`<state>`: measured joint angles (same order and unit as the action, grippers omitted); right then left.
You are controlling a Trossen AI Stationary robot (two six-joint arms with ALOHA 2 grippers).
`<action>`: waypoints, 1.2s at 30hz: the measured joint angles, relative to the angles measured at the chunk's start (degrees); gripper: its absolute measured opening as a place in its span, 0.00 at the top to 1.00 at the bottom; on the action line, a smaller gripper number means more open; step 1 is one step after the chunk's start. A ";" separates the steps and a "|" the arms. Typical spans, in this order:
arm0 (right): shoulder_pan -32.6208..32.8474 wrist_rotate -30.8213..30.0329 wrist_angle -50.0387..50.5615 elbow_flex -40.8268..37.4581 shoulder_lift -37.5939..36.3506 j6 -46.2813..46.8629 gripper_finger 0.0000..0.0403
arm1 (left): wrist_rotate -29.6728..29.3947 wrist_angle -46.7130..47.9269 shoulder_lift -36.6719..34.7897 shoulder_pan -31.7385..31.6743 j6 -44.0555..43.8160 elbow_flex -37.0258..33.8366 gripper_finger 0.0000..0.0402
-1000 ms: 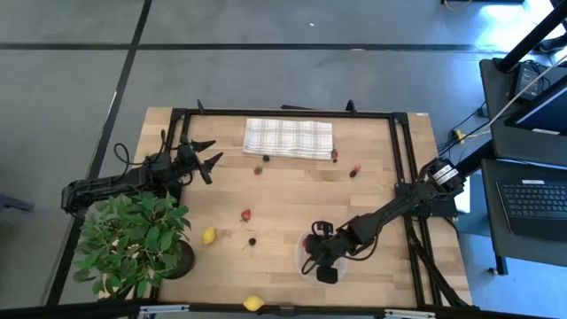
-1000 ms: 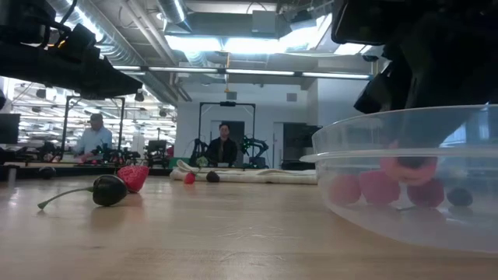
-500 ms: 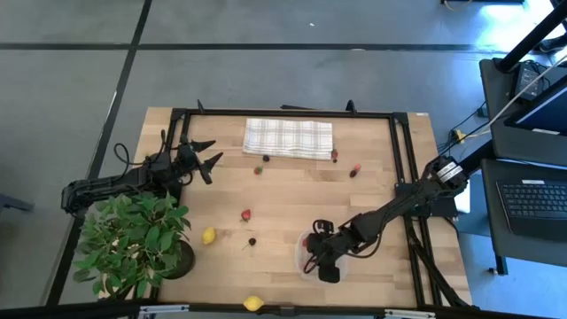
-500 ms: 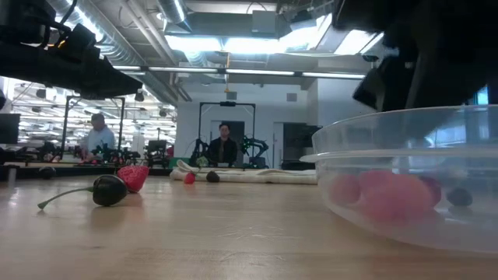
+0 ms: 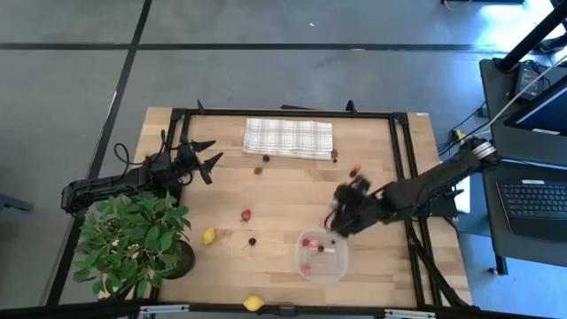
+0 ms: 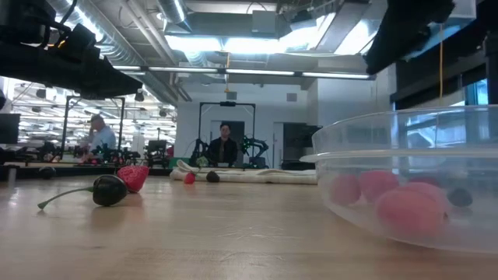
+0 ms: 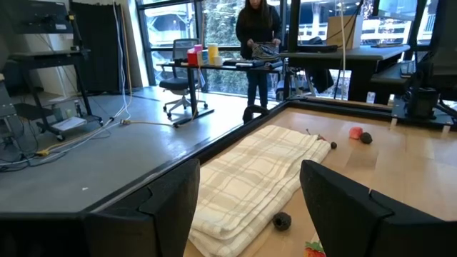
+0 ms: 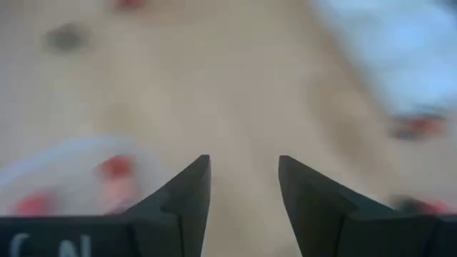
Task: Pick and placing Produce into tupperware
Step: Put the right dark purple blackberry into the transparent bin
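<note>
A pale wooden table (image 5: pixel 283 190) with a smooth grain, framed by a dark metal rail, is seen from above. Near its front edge sits a clear plastic container (image 5: pixel 321 255), rounded-square with a whitish rim, holding several small red berries (image 5: pixel 311 244). From table height its curved wall is cut off at the picture's side, and the berries inside look soft and pinkish through the plastic.

The right gripper (image 5: pixel 341 211) hangs above bare wood just beyond the container's far corner. Its own wrist camera shows two dark wedge-shaped fingers (image 8: pixel 187 187) standing apart with nothing between them; that picture is heavily smeared, so the red spots around it cannot be made out clearly.

The left gripper (image 5: pixel 209 155) waits near the far left corner of the table, its pointed fingers spread and empty, facing a folded checked cloth (image 5: pixel 288 137) of soft woven fabric.

Loose fruit lies scattered: a red berry (image 5: pixel 245 214) and a dark one (image 5: pixel 252 241) in the middle, a yellow lemon (image 5: pixel 208 236) beside a leafy green potted plant (image 5: pixel 133 244), and another lemon (image 5: pixel 253 303) at the front edge, partly cut off. More berries lie near the cloth's front edge. Open wood stretches between the cloth and the container.
</note>
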<state>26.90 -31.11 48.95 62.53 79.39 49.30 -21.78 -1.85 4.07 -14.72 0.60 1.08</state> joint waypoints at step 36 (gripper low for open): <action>-24.08 -1.34 8.92 -17.97 -0.80 26.85 0.58 | -0.02 0.00 0.00 0.02 -0.11 0.02 0.41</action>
<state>2.82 -32.45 57.87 44.56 78.59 76.15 -21.80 -1.85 4.07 -14.70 0.49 1.10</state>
